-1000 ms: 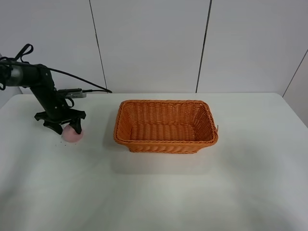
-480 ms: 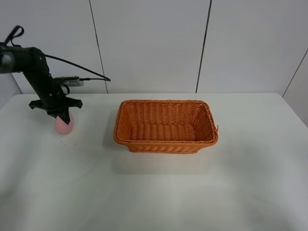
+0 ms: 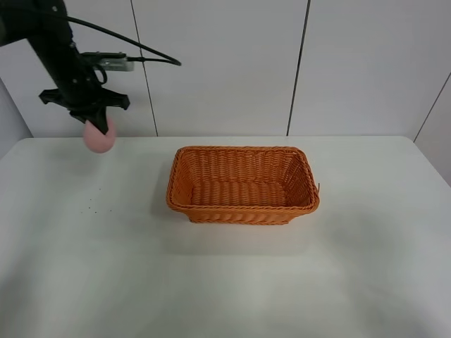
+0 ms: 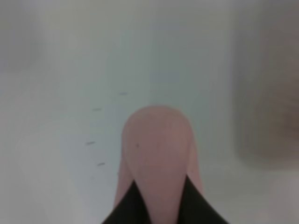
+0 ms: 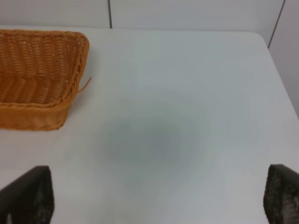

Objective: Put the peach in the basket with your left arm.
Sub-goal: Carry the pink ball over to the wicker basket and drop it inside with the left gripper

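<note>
My left gripper point(image 3: 94, 121) is shut on the pale pink peach point(image 3: 99, 136) and holds it high above the table, well to the left of the basket. In the left wrist view the peach point(image 4: 156, 154) fills the middle, clamped between the dark fingers point(image 4: 126, 207). The orange wicker basket point(image 3: 242, 184) stands on the table at the middle, with nothing in it; its corner also shows in the right wrist view point(image 5: 42, 74). My right gripper point(image 5: 154, 205) is wide open over bare table, to the right of the basket; it is out of the exterior view.
The white table point(image 3: 225, 282) runs to a paneled wall behind. A few small dark specks point(image 3: 95, 203) lie on the table at the left. The left arm's black cable point(image 3: 141, 53) trails in front of the wall.
My left gripper has lifted the peach off the table and raised it high, moving slightly right at the end. The basket has not moved.
</note>
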Available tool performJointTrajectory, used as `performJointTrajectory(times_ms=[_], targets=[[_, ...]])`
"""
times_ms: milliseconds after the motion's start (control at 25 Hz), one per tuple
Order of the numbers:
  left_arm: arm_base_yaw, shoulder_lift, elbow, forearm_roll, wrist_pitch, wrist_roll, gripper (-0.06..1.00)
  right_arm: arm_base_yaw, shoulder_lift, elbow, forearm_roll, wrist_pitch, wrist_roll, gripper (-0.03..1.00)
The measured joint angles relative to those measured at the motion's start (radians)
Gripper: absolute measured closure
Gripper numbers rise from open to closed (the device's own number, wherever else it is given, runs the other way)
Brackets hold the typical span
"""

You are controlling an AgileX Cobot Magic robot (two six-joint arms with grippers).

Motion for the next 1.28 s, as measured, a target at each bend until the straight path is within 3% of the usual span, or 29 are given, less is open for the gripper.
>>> performJointTrajectory(times_ms=[400,680,800,920,1040,1280], targets=[[-0.358,0.191,-0.233,-0.053,0.001,-0.003,0.90,0.000,0.000,0.000,0.000,0.000,0.000,0.27],[-0.430,0.362,-0.302,-0.065,-0.069,-0.003,0.89,0.000,0.000,0.000,0.000,0.000,0.000,0.27],[-0.427,0.384,-0.302,-0.097,-0.077,-0.003,0.76,0.000,0.000,0.000,0.000,0.000,0.000,0.27],[-0.427,0.385,-0.302,-0.122,-0.078,-0.003,0.46,0.000,0.000,0.000,0.000,0.000,0.000,0.27],[-0.427,0.385,-0.304,-0.122,-0.065,-0.003,0.24,0.000,0.000,0.000,0.000,0.000,0.000,0.27],[-0.387,0.330,-0.314,-0.115,0.003,0.003,0.17,0.000,0.000,0.000,0.000,0.000,0.000,0.27]])
